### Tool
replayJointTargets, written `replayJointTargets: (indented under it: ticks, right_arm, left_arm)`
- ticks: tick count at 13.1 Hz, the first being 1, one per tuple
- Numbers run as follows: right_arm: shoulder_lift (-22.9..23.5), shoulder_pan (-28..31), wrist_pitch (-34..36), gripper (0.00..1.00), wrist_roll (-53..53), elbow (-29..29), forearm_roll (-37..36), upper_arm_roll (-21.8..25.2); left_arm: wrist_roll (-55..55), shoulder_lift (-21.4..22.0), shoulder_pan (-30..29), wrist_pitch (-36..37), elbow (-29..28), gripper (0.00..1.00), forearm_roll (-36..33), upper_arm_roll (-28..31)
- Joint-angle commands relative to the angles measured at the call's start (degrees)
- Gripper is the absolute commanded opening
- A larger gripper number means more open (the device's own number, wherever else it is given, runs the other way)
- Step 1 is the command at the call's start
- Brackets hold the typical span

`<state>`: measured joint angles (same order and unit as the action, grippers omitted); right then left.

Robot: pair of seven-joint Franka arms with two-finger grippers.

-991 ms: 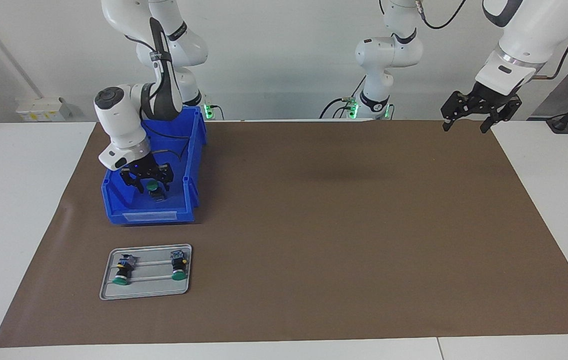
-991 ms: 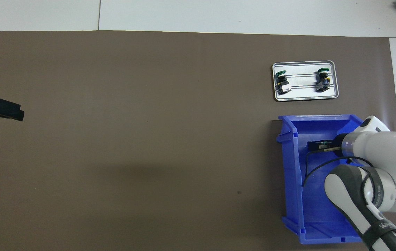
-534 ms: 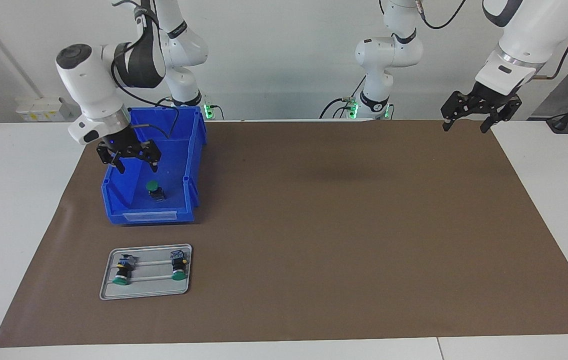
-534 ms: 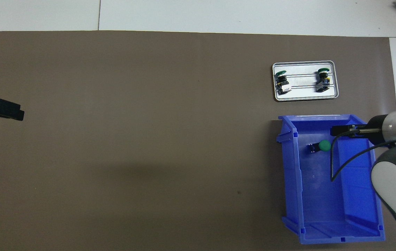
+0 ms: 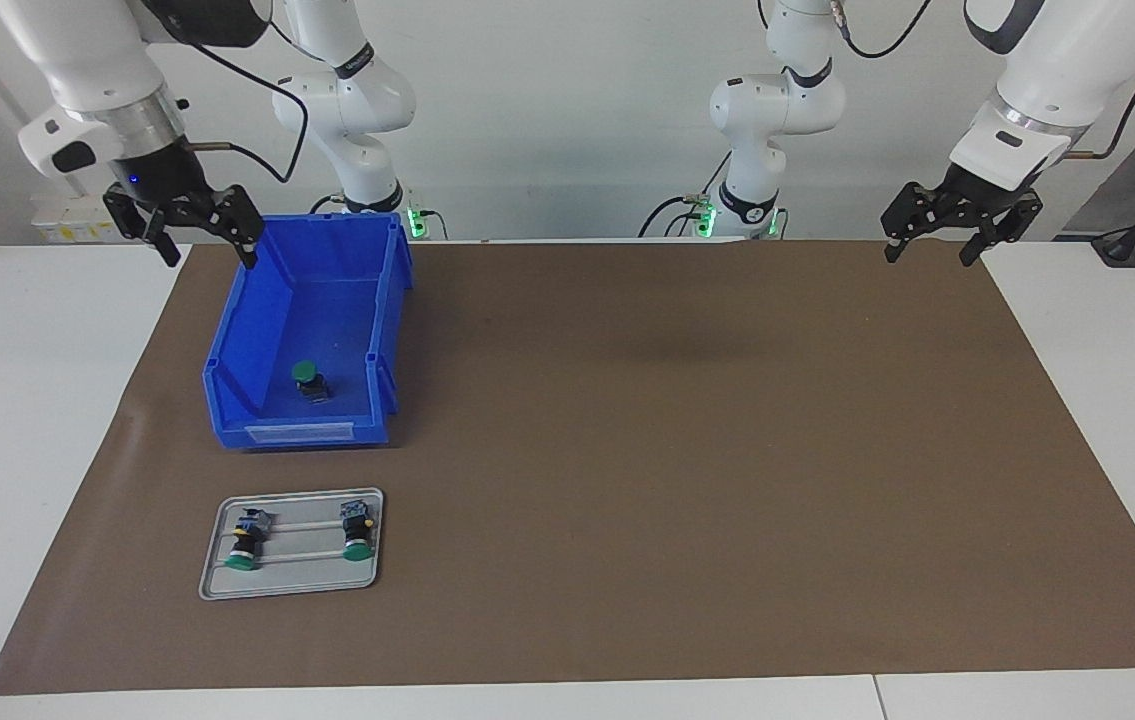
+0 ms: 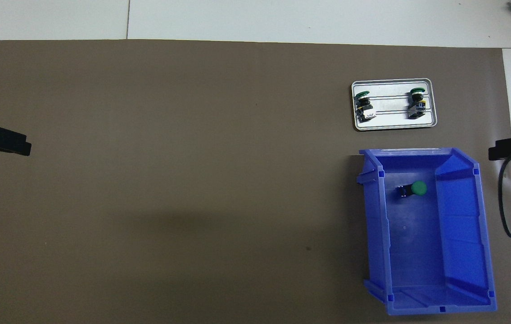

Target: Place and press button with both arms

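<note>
My right gripper (image 5: 195, 230) has climbed out of the blue bin (image 5: 382, 330) since a second ago and now hangs over the mat's edge beside the bin at the right arm's end, fingers spread wide and empty. I see the button (image 5: 308, 379) lying on the bin floor, green cap up. Two look-alike buttons (image 5: 245, 545) rest on the grey tray (image 5: 297, 583), farther from the robots than the bin. My left gripper (image 5: 962, 226) waits, open and empty, over the mat at its own end
</note>
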<state>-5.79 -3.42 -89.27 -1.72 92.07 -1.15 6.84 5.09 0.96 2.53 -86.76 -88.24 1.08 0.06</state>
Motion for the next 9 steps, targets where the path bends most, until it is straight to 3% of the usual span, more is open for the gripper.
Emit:
replayJointTargets:
  ticks: [1, 4, 9]
  right_arm:
    - [5.0, 0.35, 5.08, 1.0, -0.92, -7.18, -1.57, -0.6]
    - [3.16, 0.7, 5.43, 1.0, 0.48, -3.84, -1.58, -0.6]
    - [2.98, 0.43, 5.42, 1.0, 0.05, -3.21, -1.23, -0.95]
  left_arm:
    - [0.19, 1.59, -0.6, 0.36, -1.67, 1.0, -0.81, -0.42]
    - [0.19, 1.59, -0.6, 0.36, -1.67, 1.0, -0.81, -0.42]
    - [0.19, 1.59, -0.6, 0.36, -1.67, 1.0, -0.81, -0.42]
